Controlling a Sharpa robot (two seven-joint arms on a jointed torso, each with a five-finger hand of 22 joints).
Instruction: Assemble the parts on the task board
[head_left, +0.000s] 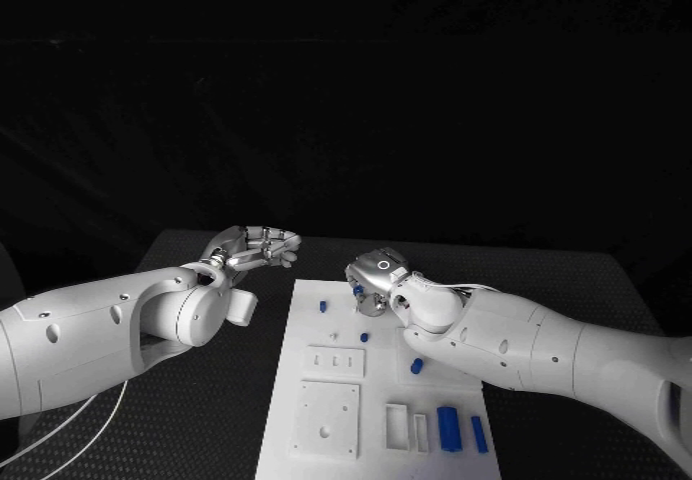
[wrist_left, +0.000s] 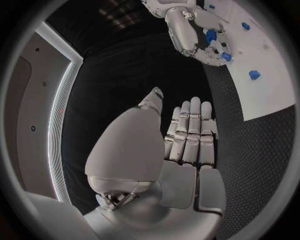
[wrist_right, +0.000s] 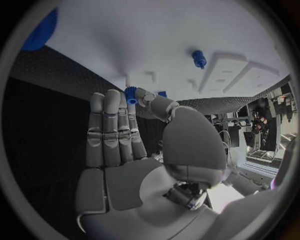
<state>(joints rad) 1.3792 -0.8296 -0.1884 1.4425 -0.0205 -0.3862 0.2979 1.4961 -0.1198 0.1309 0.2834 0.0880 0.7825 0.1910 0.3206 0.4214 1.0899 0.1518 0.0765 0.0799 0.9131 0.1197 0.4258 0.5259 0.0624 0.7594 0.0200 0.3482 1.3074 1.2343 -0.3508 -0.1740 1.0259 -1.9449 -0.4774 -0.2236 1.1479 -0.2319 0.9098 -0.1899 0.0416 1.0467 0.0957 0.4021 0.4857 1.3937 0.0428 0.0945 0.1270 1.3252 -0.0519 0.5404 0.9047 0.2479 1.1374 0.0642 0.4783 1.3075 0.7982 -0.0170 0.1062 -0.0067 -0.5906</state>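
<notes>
The right hand (head_left: 372, 283) pinches a small blue part (wrist_right: 130, 95) between thumb and fingertip over the far end of the task board (head_left: 325, 300), apparently not yet seated there. The left hand (head_left: 257, 248) hovers off the board's far left corner, fingers together and holding nothing. Several blue parts (head_left: 449, 428) lie loose near the board's near right corner, so most assembly seems left.

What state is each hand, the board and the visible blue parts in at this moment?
left hand: off the board's left edge, over the table, holding nothing, fingers together.
right hand: over the board's far end, pinching a small blue part.
task board: flat on the table.
two blue bars: lying side by side at the board's near right.
blue peg: on the board, untouched.
</notes>
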